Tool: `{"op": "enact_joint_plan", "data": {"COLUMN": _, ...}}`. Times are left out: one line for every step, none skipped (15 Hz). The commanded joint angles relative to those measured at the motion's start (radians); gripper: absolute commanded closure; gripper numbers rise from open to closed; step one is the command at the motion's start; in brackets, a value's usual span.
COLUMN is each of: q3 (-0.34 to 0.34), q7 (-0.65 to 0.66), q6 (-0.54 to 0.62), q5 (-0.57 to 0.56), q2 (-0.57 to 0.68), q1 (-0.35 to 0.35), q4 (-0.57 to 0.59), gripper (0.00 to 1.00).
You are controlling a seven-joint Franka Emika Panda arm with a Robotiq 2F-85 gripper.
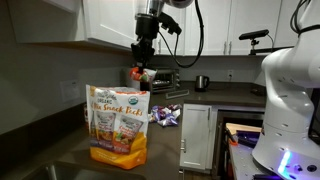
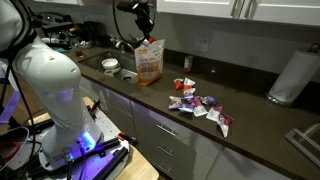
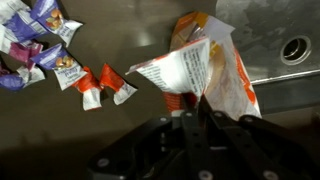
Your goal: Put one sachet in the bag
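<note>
In the wrist view I count, at far left, one heap of purple and white packets [image 3: 35, 45], then two loose red-orange packets [image 3: 88, 88] lying on the counter [image 3: 120, 130], then one bag [image 3: 210, 70] standing upright. My gripper [image 1: 140, 64] hangs just above the bag's top, fingers pinched tight on one sachet [image 1: 137, 73].

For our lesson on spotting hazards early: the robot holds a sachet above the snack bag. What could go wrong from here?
1. The sachet hangs in the jaws over the bag, whose mouth looks narrow and crumpled in the wrist view. Released off-centre, it may catch the rim and drop onto the counter.
2. The bag stands free with nothing bracing it, so jaws pressing down on its top could tip it over.
</note>
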Motion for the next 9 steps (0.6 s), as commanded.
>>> {"op": "enact_joint_plan", "data": {"q3": 0.016, "q7": -0.077, "q6": 0.118, "q5": 0.093, "q2": 0.085, "q1": -0.001, "q4": 0.019, "gripper": 0.94}}
{"op": "enact_joint_plan", "data": {"q3": 0.021, "q7": -0.087, "q6": 0.149, "q5": 0.104, "q2": 0.111, "q1": -0.002, "q4": 0.025, "gripper": 0.94}}
{"op": "enact_joint_plan", "data": {"q3": 0.023, "q7": -0.100, "q6": 0.175, "q5": 0.119, "q2": 0.132, "q1": -0.001, "q4": 0.029, "gripper": 0.94}}
{"op": "enact_joint_plan", "data": {"q3": 0.024, "q7": -0.111, "q6": 0.195, "q5": 0.136, "q2": 0.152, "q1": 0.001, "q4": 0.034, "gripper": 0.94}}
{"op": "enact_joint_plan", "data": {"q3": 0.027, "q7": -0.119, "q6": 0.216, "q5": 0.151, "q2": 0.170, "q1": 0.002, "q4": 0.036, "gripper": 0.94}}
{"op": "enact_joint_plan", "data": {"q3": 0.029, "q7": -0.129, "q6": 0.227, "q5": 0.166, "q2": 0.187, "q1": 0.002, "q4": 0.041, "gripper": 0.94}}
{"op": "enact_joint_plan", "data": {"q3": 0.033, "q7": -0.132, "q6": 0.235, "q5": 0.171, "q2": 0.202, "q1": 0.000, "q4": 0.047, "gripper": 0.94}}
{"op": "enact_joint_plan", "data": {"q3": 0.035, "q7": -0.137, "q6": 0.236, "q5": 0.177, "q2": 0.212, "q1": -0.002, "q4": 0.054, "gripper": 0.94}}
{"op": "enact_joint_plan", "data": {"q3": 0.037, "q7": -0.136, "q6": 0.237, "q5": 0.176, "q2": 0.216, "q1": -0.004, "q4": 0.060, "gripper": 0.67}}
